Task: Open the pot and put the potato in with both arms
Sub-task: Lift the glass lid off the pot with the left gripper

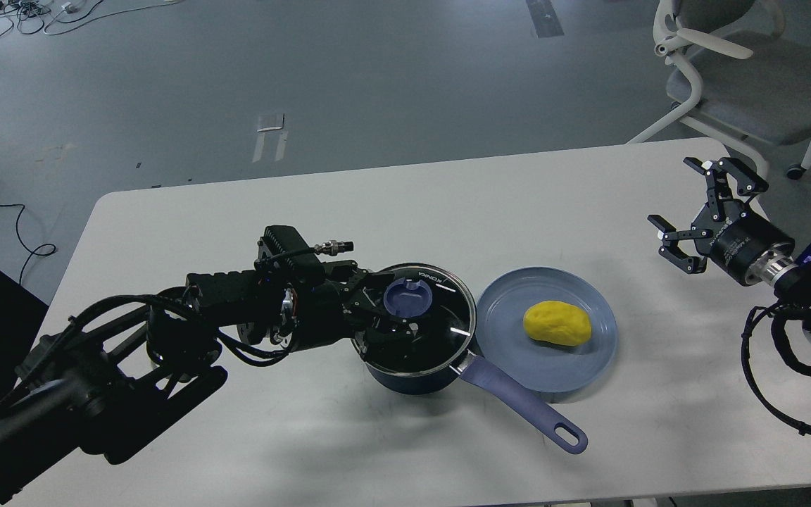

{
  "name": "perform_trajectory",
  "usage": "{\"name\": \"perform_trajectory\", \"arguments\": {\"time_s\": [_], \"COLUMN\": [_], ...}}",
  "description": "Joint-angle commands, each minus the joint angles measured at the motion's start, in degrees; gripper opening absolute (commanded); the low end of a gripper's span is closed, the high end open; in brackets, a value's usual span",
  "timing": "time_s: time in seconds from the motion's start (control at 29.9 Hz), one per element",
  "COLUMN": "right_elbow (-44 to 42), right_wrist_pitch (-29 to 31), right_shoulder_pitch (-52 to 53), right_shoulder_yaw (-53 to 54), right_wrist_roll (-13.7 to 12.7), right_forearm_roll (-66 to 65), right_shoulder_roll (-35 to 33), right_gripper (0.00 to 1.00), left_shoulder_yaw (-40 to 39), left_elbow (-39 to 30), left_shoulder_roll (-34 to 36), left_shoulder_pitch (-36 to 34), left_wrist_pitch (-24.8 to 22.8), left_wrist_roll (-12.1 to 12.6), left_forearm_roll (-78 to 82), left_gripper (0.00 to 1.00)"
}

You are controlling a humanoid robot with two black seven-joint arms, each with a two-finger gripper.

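A dark blue pot with a glass lid and a blue knob stands at the table's middle, its handle pointing front right. A yellow potato lies on a blue plate just right of the pot. My left gripper is low over the lid from the left, open, with one finger on each side of the knob's left part. I cannot tell whether the fingers touch the knob. My right gripper is open and empty above the table's right end, well away from the potato.
The white table runs to a front edge near the bottom of the view. An office chair stands behind the table's far right corner. A black cable loop hangs under my right arm.
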Motion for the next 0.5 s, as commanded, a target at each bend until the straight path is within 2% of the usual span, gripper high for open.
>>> {"name": "perform_trajectory", "arguments": {"time_s": [0.0, 0.4, 0.43, 0.47], "right_elbow": [0.00, 0.00, 0.00, 0.00], "right_wrist_pitch": [0.00, 0.00, 0.00, 0.00], "right_shoulder_pitch": [0.00, 0.00, 0.00, 0.00], "right_shoulder_yaw": [0.00, 0.00, 0.00, 0.00], "right_wrist_roll": [0.00, 0.00, 0.00, 0.00], "right_forearm_roll": [0.00, 0.00, 0.00, 0.00], "right_shoulder_roll": [0.00, 0.00, 0.00, 0.00], "right_gripper": [1.00, 1.00, 1.00, 1.00], "left_shoulder_yaw": [-0.01, -0.01, -0.01, -0.01], "left_elbow": [0.08, 1.40, 1.40, 1.49], "left_shoulder_roll": [-0.09, -0.88, -0.88, -0.96], "left_shoulder_pitch": [0.49, 0.67, 0.76, 0.76], "left_wrist_pitch": [0.17, 1.75, 1.75, 1.75], "left_wrist_roll": [0.03, 0.03, 0.03, 0.03], "left_forearm_roll": [-0.01, -0.01, -0.01, -0.01], "left_gripper": [0.80, 0.77, 0.73, 0.58]}}
